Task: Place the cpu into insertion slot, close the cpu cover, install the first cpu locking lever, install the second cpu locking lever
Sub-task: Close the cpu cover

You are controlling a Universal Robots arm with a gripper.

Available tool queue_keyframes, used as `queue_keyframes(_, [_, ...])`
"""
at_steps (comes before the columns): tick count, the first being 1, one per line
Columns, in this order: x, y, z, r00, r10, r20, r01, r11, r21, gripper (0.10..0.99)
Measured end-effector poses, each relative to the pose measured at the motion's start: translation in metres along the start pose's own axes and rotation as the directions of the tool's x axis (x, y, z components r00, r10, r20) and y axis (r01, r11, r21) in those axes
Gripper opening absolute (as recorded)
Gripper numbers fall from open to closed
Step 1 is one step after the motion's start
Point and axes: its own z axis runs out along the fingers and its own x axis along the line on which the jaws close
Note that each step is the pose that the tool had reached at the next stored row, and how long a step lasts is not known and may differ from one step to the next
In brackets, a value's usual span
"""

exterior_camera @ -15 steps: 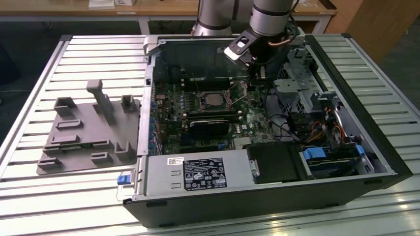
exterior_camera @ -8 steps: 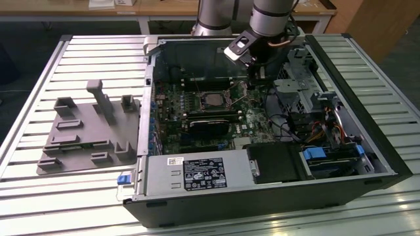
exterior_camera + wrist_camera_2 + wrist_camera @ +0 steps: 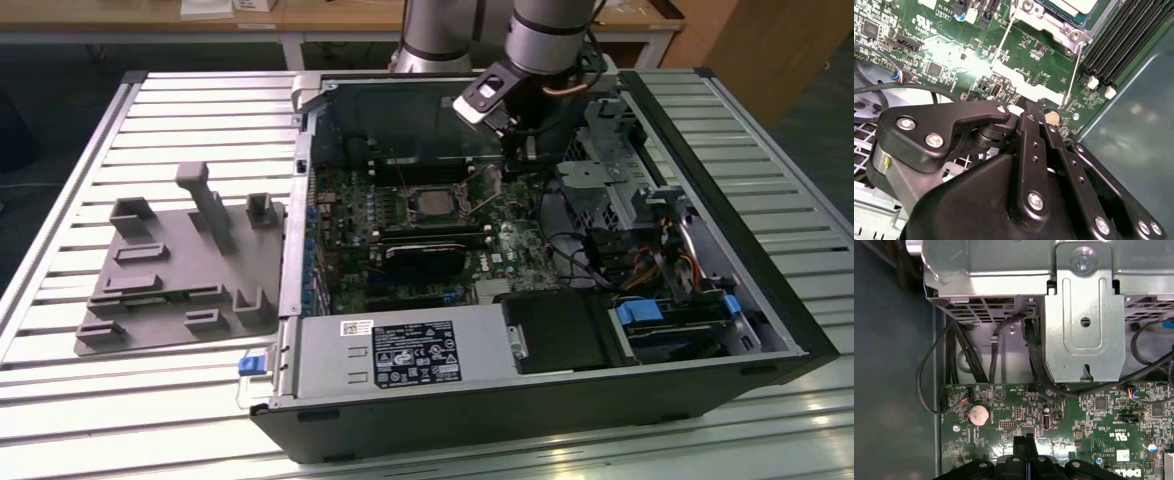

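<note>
Status: cpu seated in insertion slot, mid motherboard, toward edge under arm. cpu cover raised, locking levers unlatched. gripper closed tight, apparently empty, tips at cover's free edge. Advise: press cover flat evenly, levers clear.

Exterior view: even overhead light, no hard shadows. The slatted table gives back a white sheen along its near edge, and the inside of the computer case sits darker. Second wrist view: washed-out glare patch on the green board (fine detail lost there). The gripper, close to the lens, reads near-black and soft, with only its screw heads catching light. First wrist view: silver bracket bright, case wall dim, board glaring by the gripper tips.
</note>
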Motion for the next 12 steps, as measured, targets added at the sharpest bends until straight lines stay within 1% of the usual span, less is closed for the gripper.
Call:
queue_keyframes(6, [-0.0003, -0.0088, 0.0000, 1.0000, 0.000, -0.0006, 0.000, 0.9999, -0.014, 0.102])
queue_keyframes(12, [-0.0007, -0.0216, 0.0000, 1.0000, 0.000, -0.0013, 0.000, 0.9994, -0.035, 0.102])
